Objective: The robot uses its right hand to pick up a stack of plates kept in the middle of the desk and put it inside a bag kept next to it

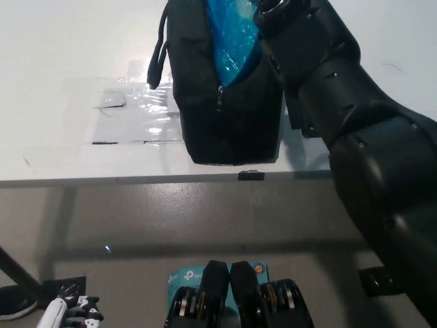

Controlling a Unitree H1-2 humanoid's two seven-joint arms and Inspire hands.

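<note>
Black fabric: a dark zip-top bag [225,102] is standing upright near the front edge of the white counter [82,48], its carry strap looping off its upper left corner.
Blue plastic: the stack of plates [232,37], wrapped in shiny blue film, is sitting edge-up inside the bag's open mouth, with only its upper part showing above the zip line.
Right hand: the black right hand [276,8] is reaching in from the lower right on a bulky black arm and is meeting the top right of the blue stack at the upper edge of the picture.
Fingers: they are cut off by the frame, so it cannot be told whether they are closed on the plates or spread apart.
Key relation: the stack is lying directly to the robot's left of the right hand and below it, its long axis running down into the bag, so any further lowering or letting go would be a straight downward matter.
Left hand: the white left hand [68,311] is resting low at the bottom left, well away from the counter; its state is unclear.
Progress: the plates appear mostly in the bag already.
</note>
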